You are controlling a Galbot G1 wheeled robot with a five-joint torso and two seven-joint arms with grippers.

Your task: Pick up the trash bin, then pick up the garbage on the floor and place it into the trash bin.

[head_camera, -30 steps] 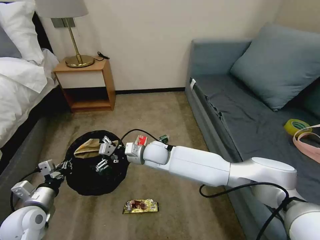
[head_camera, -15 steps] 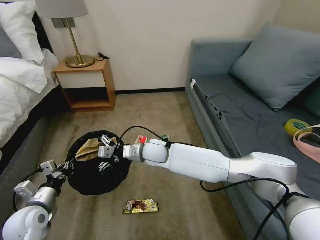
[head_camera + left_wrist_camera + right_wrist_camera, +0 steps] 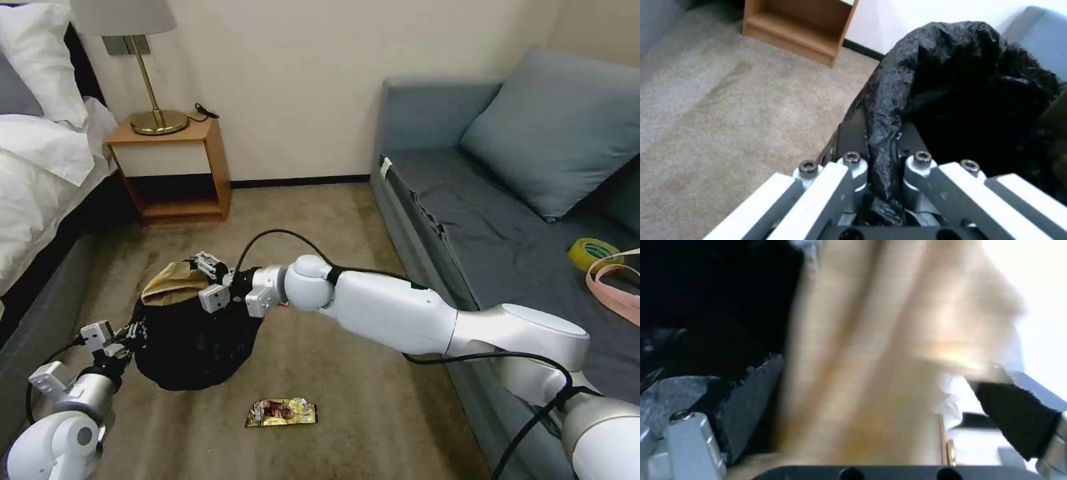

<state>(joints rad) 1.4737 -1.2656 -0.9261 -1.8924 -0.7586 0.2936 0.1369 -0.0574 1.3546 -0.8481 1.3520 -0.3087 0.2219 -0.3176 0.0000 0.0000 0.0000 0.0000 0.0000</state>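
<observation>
Dropping the paper bag (image 3: 175, 283) cleanly is the job in hand, so keep the right gripper (image 3: 208, 280) centred over the mouth of the bin (image 3: 190, 337) before you let anything go; at the moment it sits left of centre in the head view, right at the bin's far rim, with the bag lying across that rim and half outside it. In the right wrist view the bag (image 3: 889, 366) lies between the two black pads (image 3: 751, 400), which stand apart on either side of it, so you have no clamp on it and, as I judge it, it could slide off the rim onto the carpet (image 3: 347, 400). Nudge it inward, not sideways. Your left gripper (image 3: 127, 333), at the lower left of the head view, is pinched tight on the bin's left edge; the left wrist view shows a fold of the black liner (image 3: 889, 110) squeezed between its fingers (image 3: 920, 166), so hold that arm steady and level. The bin looks low and round, wrapped wholly in crinkly, glossy black plastic. The gold-brown wrapper (image 3: 281, 412) lies flat on the carpet just below the bin, at lower centre.
</observation>
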